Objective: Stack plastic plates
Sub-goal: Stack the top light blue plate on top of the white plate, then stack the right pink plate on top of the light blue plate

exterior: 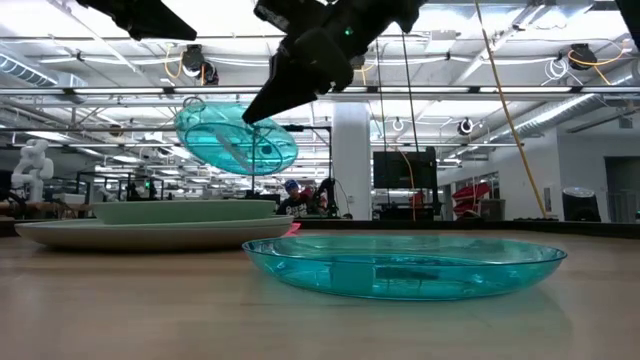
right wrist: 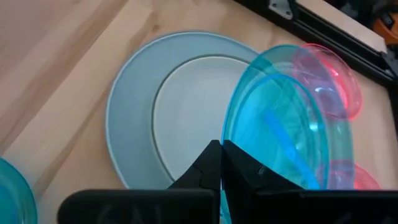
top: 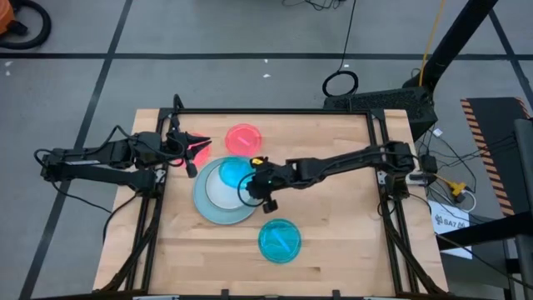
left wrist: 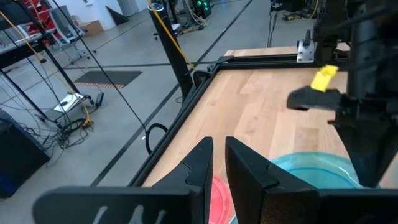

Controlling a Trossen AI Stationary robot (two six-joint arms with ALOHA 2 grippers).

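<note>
My right gripper (top: 247,178) is shut on a translucent teal plate (top: 235,171), held tilted above the stack (exterior: 235,140). The stack is a pale green plate (exterior: 180,210) lying on a larger grey-blue plate (right wrist: 130,112). My left gripper (top: 193,147) is at the table's far left, slightly open and empty, high above a pink-red plate (top: 200,152). A second pink-red plate (top: 244,136) lies flat on the table beyond the stack. A second teal plate (top: 279,240) lies flat near the front. My left gripper holds nothing between its two fingers. My right gripper pinches the teal plate's rim (right wrist: 239,140) between its two fingers, slanting down from the table's right. The plate is lifted clear, tilted, above the stack.
A black frame rail (left wrist: 261,60) runs along the table's far edge. Bare wood lies to the right of the stack and around the front teal plate (exterior: 400,262).
</note>
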